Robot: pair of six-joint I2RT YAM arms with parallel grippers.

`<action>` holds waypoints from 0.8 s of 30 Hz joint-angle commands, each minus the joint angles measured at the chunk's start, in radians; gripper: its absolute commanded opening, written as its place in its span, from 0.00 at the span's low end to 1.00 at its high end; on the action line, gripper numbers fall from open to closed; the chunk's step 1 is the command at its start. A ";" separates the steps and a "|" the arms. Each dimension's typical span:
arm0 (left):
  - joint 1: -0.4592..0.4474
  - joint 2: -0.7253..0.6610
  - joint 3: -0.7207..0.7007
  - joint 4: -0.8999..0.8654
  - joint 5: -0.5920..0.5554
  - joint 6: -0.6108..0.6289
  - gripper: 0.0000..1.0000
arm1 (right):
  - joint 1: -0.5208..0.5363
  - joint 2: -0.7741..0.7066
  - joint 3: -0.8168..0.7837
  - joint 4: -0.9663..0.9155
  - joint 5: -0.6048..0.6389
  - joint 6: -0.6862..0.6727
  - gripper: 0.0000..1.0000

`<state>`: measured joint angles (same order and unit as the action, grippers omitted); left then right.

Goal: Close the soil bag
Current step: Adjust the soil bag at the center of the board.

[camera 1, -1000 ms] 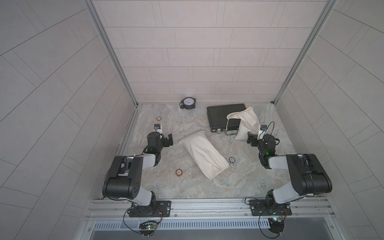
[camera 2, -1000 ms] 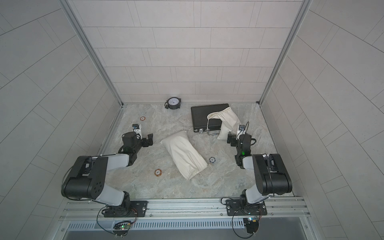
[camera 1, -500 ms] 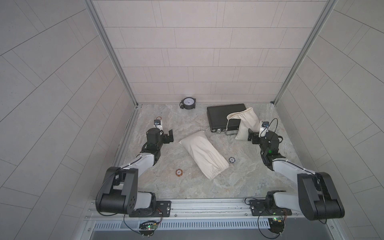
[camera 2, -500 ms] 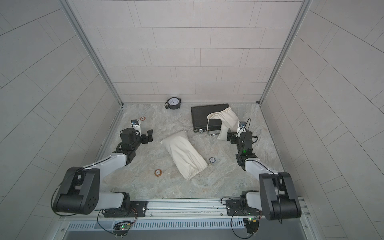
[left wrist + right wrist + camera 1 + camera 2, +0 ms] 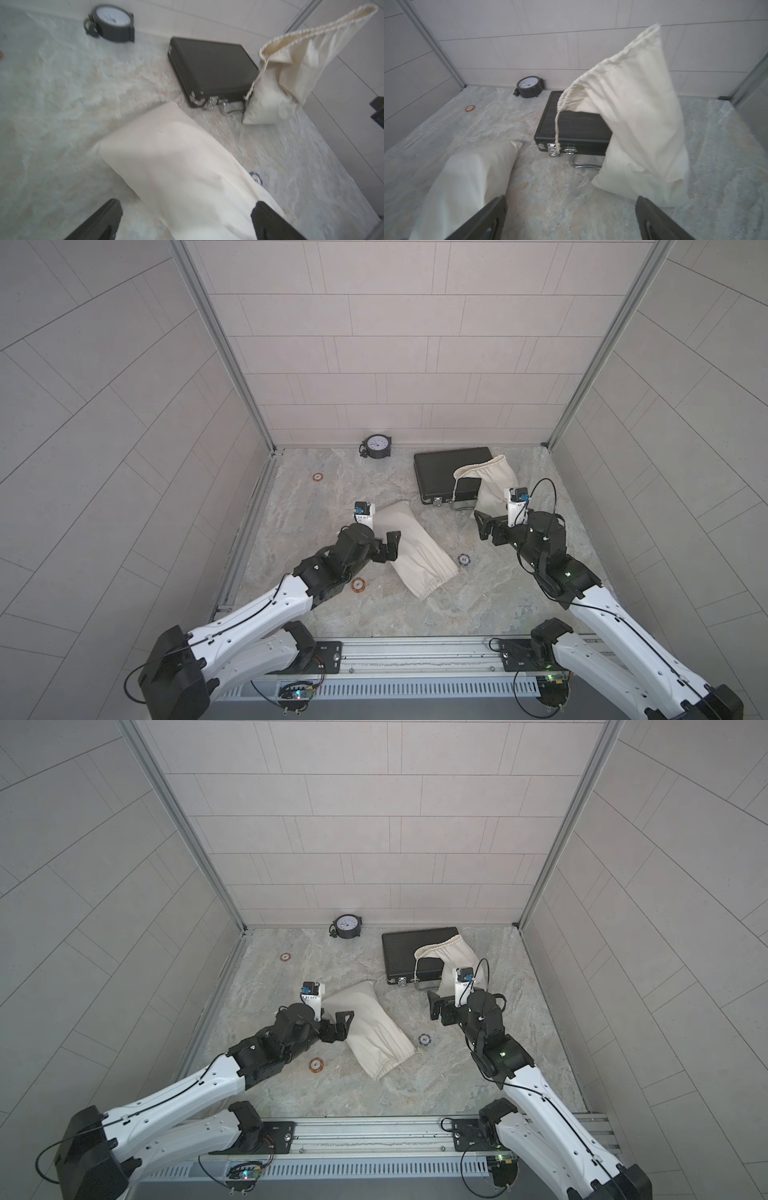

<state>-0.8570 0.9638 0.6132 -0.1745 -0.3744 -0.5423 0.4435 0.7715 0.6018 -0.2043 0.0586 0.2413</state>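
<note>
Two pincers, both spread wide, holding nothing. Left pincer (image 5: 187, 218) over lying bag (image 5: 411, 547), bag between its fingers in wrist view; contact unclear. Right pincer (image 5: 571, 209) near soil bag (image 5: 492, 485), apart from it.

Two cream cloth bags. Soil bag upright at back right of bench (image 5: 374, 614), against one black case (image 5: 444, 472); mouth open, drawstring (image 5: 556, 124) dangling, contents unseen. Lying bag mid-bench.

One gauge (image 5: 377, 445) by back wall. Three chips: far orange chip (image 5: 318, 477), near orange chip (image 5: 358, 585), blue chip (image 5: 464, 559).

Since a second ago both pincers moved inward and a little toward the front; bags, case unmoved.
</note>
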 commanded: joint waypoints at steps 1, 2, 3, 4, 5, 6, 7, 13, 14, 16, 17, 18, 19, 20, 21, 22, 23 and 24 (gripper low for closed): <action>-0.109 -0.028 -0.038 -0.161 -0.032 -0.251 1.00 | 0.086 0.020 0.006 -0.100 -0.061 0.038 1.00; -0.131 -0.029 -0.043 -0.161 -0.033 -0.307 1.00 | 0.104 0.027 0.004 -0.091 -0.062 0.043 1.00; -0.154 -0.030 -0.056 -0.142 -0.020 -0.337 1.00 | 0.119 0.041 0.005 -0.084 -0.066 0.045 1.00; -0.173 -0.022 -0.076 -0.090 0.004 -0.351 1.00 | 0.132 0.055 0.006 -0.076 -0.071 0.044 1.00; -0.191 -0.005 -0.091 -0.046 0.017 -0.366 1.00 | 0.143 0.067 0.005 -0.065 -0.076 0.043 1.00; -0.203 0.019 -0.097 -0.011 0.021 -0.383 1.00 | 0.154 0.077 0.004 -0.055 -0.077 0.043 1.00; -0.208 0.056 -0.099 0.012 0.028 -0.393 1.00 | 0.163 0.088 0.005 -0.048 -0.079 0.039 1.00; -0.209 0.230 -0.108 0.183 0.063 -0.422 0.85 | 0.184 0.136 0.002 -0.041 -0.122 0.038 1.00; -0.207 0.252 -0.102 0.200 0.059 -0.413 0.78 | 0.186 0.137 -0.005 -0.040 -0.122 0.038 1.00; -0.201 0.279 -0.088 0.227 0.056 -0.389 0.60 | 0.187 0.136 -0.015 -0.041 -0.120 0.039 1.00; -0.197 0.285 -0.082 0.238 0.046 -0.378 0.49 | 0.188 0.134 -0.016 -0.042 -0.121 0.036 1.00; -0.189 0.290 -0.077 0.246 0.034 -0.369 0.41 | 0.188 0.134 -0.017 -0.043 -0.122 0.034 1.00; -0.180 0.298 -0.071 0.257 0.035 -0.362 0.32 | 0.188 0.135 -0.018 -0.044 -0.121 0.030 1.00; -0.162 0.307 -0.067 0.269 0.052 -0.354 0.21 | 0.187 0.136 -0.017 -0.044 -0.120 0.027 1.00; -0.140 0.318 -0.063 0.276 0.070 -0.350 0.11 | 0.188 0.138 -0.016 -0.044 -0.119 0.026 1.00; -0.117 0.327 -0.057 0.279 0.089 -0.345 0.02 | 0.188 0.139 -0.014 -0.045 -0.118 0.025 1.00; -0.094 0.332 -0.053 0.284 0.107 -0.339 0.00 | 0.188 0.141 -0.013 -0.046 -0.119 0.022 1.00; -0.072 0.336 -0.050 0.287 0.123 -0.331 0.00 | 0.188 0.142 -0.013 -0.046 -0.120 0.019 1.00</action>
<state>-0.9730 1.2861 0.5335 0.0666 -0.2951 -0.9028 0.6247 0.9146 0.5938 -0.2550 -0.0532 0.2703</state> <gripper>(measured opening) 0.048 0.999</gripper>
